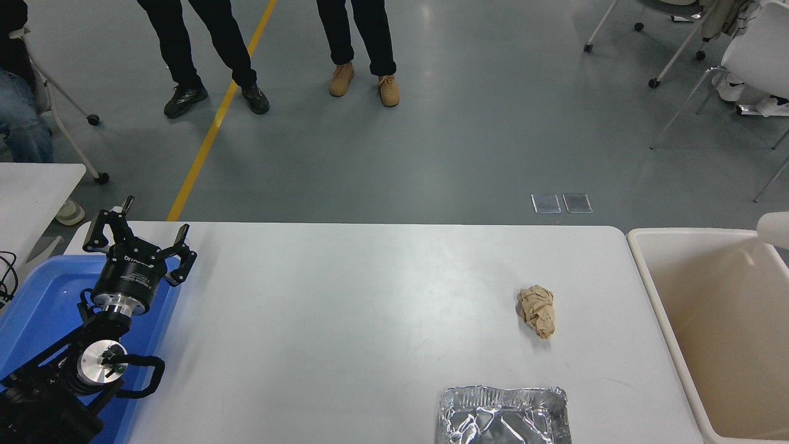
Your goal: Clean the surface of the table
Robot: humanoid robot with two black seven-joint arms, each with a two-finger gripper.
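The white table (345, 320) is stretching across the middle and lower part of the view, its far edge running below the grey floor and its right edge lying just beside a beige bin (678, 345). A crumpled wad of brown paper (537, 310) is lying on the table toward its right side, well apart from everything else on it. Nearer the camera, a crinkled foil tray (502, 416) is sitting at the table's near edge, partly cut off by the bottom of the picture. The left tool (138, 243) is hanging at the lower left over a blue tray (37, 308), its fingers spread apart and gripping nothing. The right arm and its tool are out of view. Beyond the table, two people are standing on the floor, one in black shoes (185, 98) straddling a yellow line (216, 123), the other in tan shoes (342, 79).
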